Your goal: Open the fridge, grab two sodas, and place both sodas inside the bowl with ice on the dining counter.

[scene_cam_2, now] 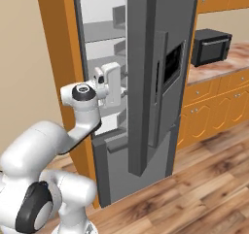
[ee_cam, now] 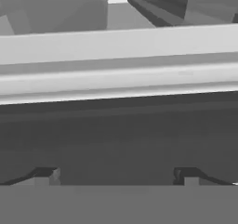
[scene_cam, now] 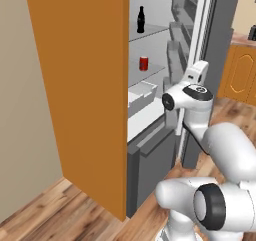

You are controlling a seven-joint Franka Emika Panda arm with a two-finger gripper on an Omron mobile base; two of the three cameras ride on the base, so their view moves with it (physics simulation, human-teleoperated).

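Inside the open fridge, we see the red can shelved below the black bottle; both look rigid, light, slippery, best pinched mid-body. Our gripper is spread, empty.

The tall grey steel fridge stands open, its door swung out to the right. Inside, the slim black cola-shaped bottle stands on an upper shelf, and the small red can with a silvery top on the shelf below it, well apart. The white robot arm reaches in before the lower shelves. A black microwave sits on the wall counter right of the fridge.
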